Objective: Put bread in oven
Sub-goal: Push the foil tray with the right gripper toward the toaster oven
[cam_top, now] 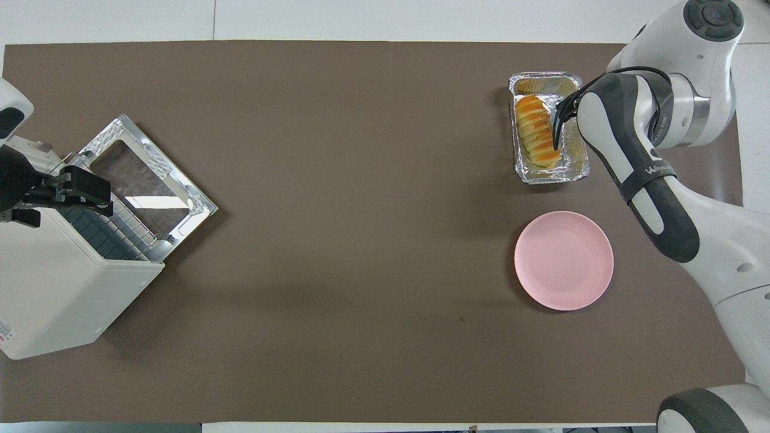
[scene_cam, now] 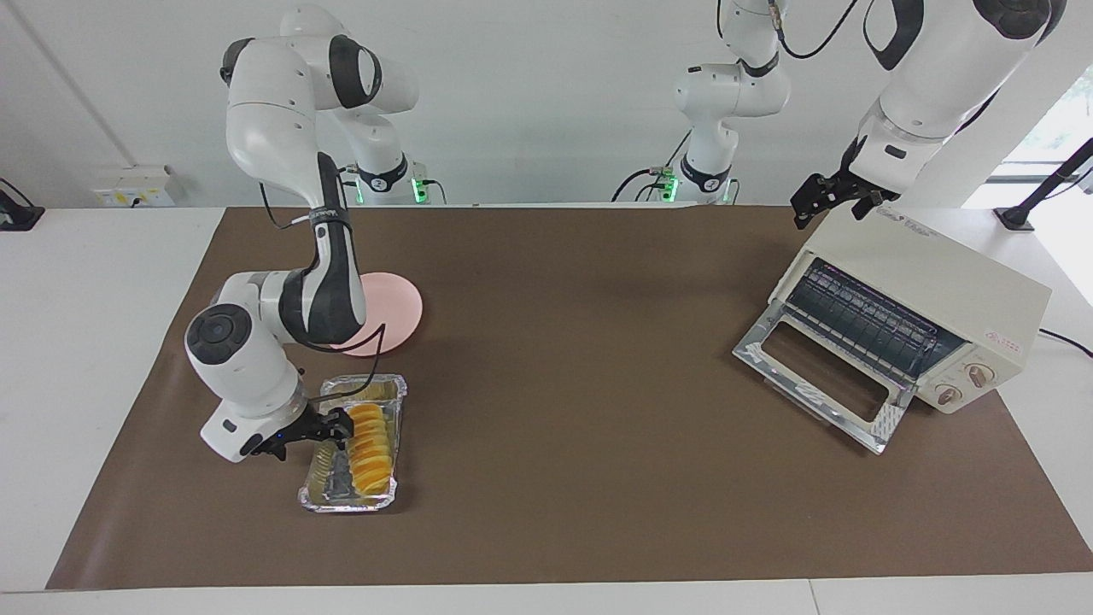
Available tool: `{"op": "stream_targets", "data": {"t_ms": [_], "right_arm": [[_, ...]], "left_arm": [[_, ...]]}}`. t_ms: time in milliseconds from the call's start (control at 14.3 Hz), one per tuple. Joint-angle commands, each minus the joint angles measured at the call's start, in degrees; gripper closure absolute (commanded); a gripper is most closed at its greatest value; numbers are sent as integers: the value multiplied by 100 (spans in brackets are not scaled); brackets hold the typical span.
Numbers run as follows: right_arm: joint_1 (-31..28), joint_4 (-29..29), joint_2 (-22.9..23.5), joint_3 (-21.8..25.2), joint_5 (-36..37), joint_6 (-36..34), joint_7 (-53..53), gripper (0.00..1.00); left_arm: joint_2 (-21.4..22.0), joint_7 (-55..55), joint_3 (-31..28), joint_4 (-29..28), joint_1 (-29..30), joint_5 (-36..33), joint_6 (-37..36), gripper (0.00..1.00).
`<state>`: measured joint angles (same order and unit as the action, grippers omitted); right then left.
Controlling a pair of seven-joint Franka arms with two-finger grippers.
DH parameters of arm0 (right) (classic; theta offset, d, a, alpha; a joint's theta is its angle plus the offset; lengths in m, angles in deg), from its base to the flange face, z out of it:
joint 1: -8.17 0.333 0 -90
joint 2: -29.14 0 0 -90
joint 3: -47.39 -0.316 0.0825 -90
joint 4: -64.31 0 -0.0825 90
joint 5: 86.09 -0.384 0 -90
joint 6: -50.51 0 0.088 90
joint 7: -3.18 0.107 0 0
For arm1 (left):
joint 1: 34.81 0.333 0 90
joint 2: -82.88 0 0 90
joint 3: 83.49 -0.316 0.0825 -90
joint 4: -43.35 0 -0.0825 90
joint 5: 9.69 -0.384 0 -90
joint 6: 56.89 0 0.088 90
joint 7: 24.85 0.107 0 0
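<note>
1. Right now your bread lies lengthwise in the crinkled foil tray, at about 8 o'clock on the mat in the facing view, toward the right arm's end of the table.
2. The right gripper is down at the tray, at the bread's 9 o'clock in the facing view. You see dark fingers right against the loaf's side, but they are parted wide and do not have hold of it.
3. From overhead, the same arm's black cable overlaps the loaf inside the tray.
4. The pink plate sits near the tray, nearer to the robots, at the tray's 12 o'clock in the facing view; the right arm's forearm covers part of it.
5. Your oven stands well apart, toward the left arm's end, at about 3 o'clock on the mat in the facing view. Its glass door is dropped open and the wire rack shows inside.
6. The left gripper hangs over the oven's top edge; its fingers are parted wide.
7. Everything rests on the brown mat.
</note>
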<state>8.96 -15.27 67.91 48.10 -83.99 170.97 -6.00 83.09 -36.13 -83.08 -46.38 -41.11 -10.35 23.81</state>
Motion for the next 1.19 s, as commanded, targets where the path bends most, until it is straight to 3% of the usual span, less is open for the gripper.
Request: {"op": "stream_targets", "data": {"t_ms": [0,70,771,1121], "right_arm": [[-18,-391,-274,17,80,145,-163,61],[-9,-383,-274,17,80,136,-154,100],[35,-286,-300,-1,-8,5,-75,100],[114,531,-423,-158,-244,-1418,-66,100]], "left_arm": [[147,3,12,-159,50,75,7,0],[147,-6,12,-159,50,75,7,0],[147,-6,12,-159,50,75,7,0],[147,-6,12,-159,50,75,7,0]]}}
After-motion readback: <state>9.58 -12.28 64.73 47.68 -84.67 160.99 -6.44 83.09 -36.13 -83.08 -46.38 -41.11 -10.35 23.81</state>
